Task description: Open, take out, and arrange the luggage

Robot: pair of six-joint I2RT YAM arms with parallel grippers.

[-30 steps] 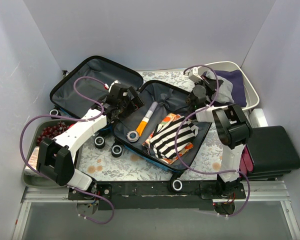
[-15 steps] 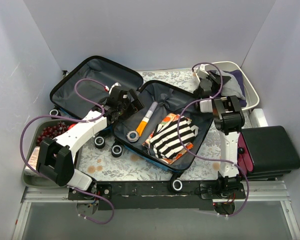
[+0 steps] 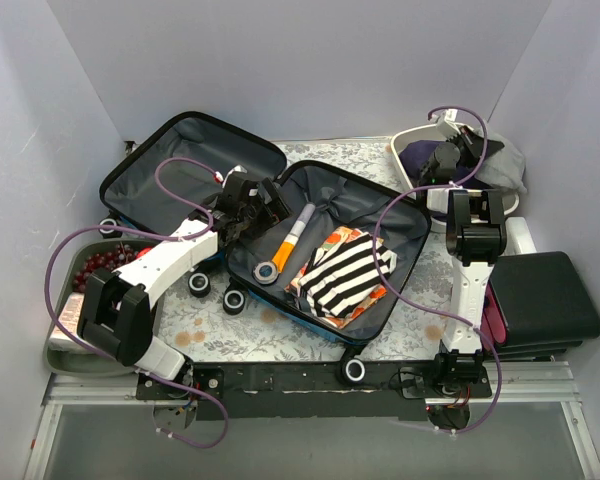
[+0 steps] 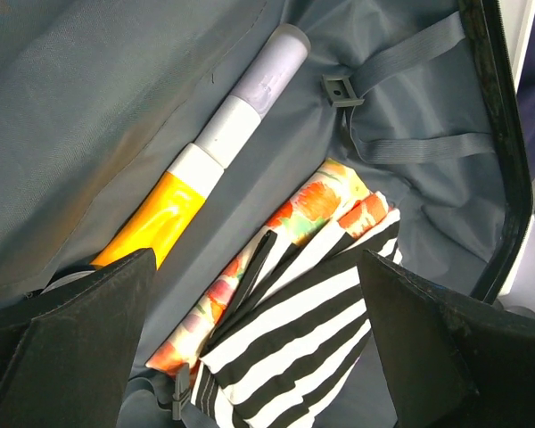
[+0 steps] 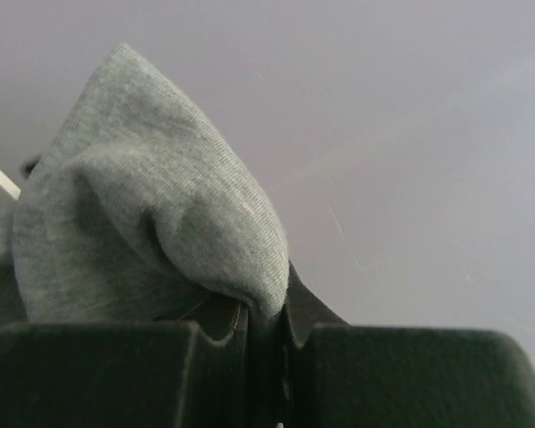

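luggage (image 3: 185,165): centre | tube (image 3: 292,235): inside it | folded cloth (image 3: 345,275): inside, right of tube | tray (image 3: 60,358): left of luggage

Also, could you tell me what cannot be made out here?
Top view: contents of the white tub, covered by the grey cloth and right arm.
Left wrist view: lower end of the orange tube, behind the left pincer.
Top view: red items in the tray, too small.

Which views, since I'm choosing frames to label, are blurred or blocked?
Top external: sharp and evenly lit across the luggage. Left wrist: crisp on the tube; dark jaws frame the bottom corners. Right wrist: grey cloth pinched close, filling the left half.
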